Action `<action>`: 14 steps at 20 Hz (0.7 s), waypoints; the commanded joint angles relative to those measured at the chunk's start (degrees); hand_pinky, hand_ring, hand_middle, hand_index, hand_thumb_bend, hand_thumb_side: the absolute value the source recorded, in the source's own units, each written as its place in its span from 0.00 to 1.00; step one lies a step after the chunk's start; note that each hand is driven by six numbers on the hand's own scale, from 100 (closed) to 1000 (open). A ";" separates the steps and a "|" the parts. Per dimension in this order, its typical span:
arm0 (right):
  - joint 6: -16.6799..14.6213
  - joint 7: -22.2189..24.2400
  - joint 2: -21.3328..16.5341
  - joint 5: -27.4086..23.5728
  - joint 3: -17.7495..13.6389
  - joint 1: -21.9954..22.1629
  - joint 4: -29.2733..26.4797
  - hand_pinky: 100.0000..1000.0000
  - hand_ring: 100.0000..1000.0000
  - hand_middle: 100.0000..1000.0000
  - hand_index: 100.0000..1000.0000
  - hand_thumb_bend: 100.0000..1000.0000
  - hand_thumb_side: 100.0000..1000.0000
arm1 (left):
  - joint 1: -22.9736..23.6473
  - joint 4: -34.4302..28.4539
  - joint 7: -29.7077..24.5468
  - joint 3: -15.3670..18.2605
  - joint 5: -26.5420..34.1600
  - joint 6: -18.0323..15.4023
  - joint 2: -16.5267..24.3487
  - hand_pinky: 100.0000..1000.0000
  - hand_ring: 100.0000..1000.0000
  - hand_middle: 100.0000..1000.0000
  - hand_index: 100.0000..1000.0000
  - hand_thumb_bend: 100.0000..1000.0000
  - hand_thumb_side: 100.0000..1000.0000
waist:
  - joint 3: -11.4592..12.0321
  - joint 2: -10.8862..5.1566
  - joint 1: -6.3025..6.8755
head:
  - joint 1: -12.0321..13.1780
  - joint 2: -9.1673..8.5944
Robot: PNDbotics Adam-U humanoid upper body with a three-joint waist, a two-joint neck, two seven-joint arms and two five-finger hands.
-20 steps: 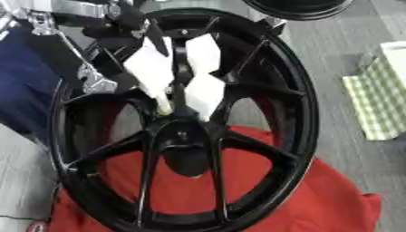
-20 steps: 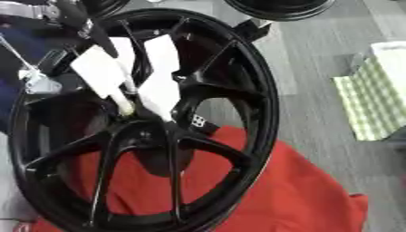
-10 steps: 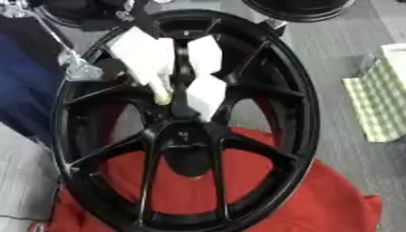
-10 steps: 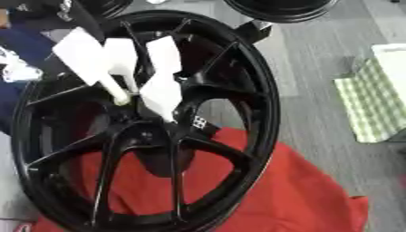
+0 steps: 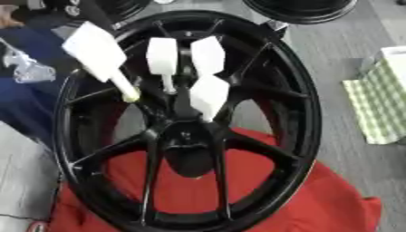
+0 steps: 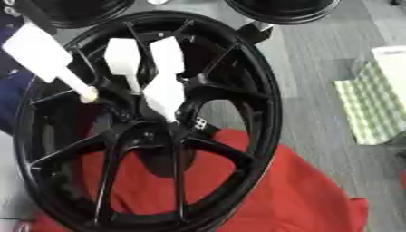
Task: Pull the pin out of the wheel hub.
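the left robot hand [image 5: 97,16], showing at the wheel's upper-left rim, holds one white pin [image 5: 99,54] it has drawn clear of the wheel hub [image 5: 184,131], tip now free, while three other pins [image 5: 208,93] remain by the hub.

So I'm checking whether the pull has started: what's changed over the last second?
The leftmost white pin has moved up and to the left, away from the hub; its yellowish tip is now over a left spoke. The other three white pins, the black wheel and the red cloth stayed put.
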 commanded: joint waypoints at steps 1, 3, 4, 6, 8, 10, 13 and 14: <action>0.25 -0.04 -1.37 0.70 -0.81 -0.27 -0.86 0.37 0.53 0.46 0.68 0.39 0.63 | 2.05 1.43 2.14 4.80 1.48 0.25 3.72 0.00 0.00 0.06 0.31 0.00 0.20 | 0.25 -1.32 -0.23 | -0.46 -0.68; 0.30 -0.04 -1.37 0.74 -0.94 -0.25 -0.88 0.37 0.53 0.46 0.68 0.39 0.63 | 4.06 4.03 3.12 7.14 2.06 0.50 4.24 0.00 0.00 0.06 0.31 0.00 0.22 | 0.55 -1.29 -0.34 | -0.62 -0.77; 0.32 -0.04 -1.37 0.74 -1.00 -0.22 -0.88 0.37 0.53 0.46 0.68 0.39 0.63 | 4.82 5.60 3.50 8.27 2.29 0.59 4.41 0.00 0.00 0.05 0.31 0.00 0.23 | 0.69 -1.27 -0.40 | -0.70 -0.80; 0.35 -0.04 -1.41 0.69 -1.13 -0.11 -0.84 0.37 0.53 0.46 0.68 0.39 0.63 | 5.78 9.40 4.18 10.47 2.66 0.82 4.58 0.00 0.00 0.05 0.30 0.00 0.24 | 0.98 -1.26 -0.50 | -0.82 -0.83; 0.35 -0.04 -1.46 0.68 -1.25 -0.05 -0.83 0.37 0.53 0.46 0.68 0.39 0.63 | 6.26 13.95 4.66 12.53 2.88 1.00 4.70 0.00 0.00 0.04 0.30 0.00 0.24 | 1.23 -1.24 -0.58 | -1.00 -0.89; 0.38 -0.04 -1.51 0.71 -1.37 -0.02 -0.84 0.37 0.53 0.46 0.68 0.39 0.63 | 6.45 18.60 4.84 14.42 3.06 0.88 4.75 0.00 0.00 0.04 0.30 0.00 0.25 | 1.35 -1.24 -0.64 | -1.17 -0.93; 0.44 -0.04 -1.55 0.73 -1.63 0.07 -0.86 0.37 0.53 0.46 0.68 0.39 0.63 | 7.01 25.65 5.10 16.93 2.38 0.43 4.98 0.00 0.00 0.04 0.30 0.00 0.25 | 1.43 -1.18 -0.70 | -1.43 -0.97; 0.46 -0.04 -1.56 0.72 -1.74 0.09 -0.85 0.37 0.53 0.46 0.68 0.39 0.64 | 7.31 27.73 5.30 17.65 1.91 0.21 5.00 0.00 0.00 0.04 0.31 0.00 0.26 | 1.44 -1.16 -0.72 | -1.51 -1.00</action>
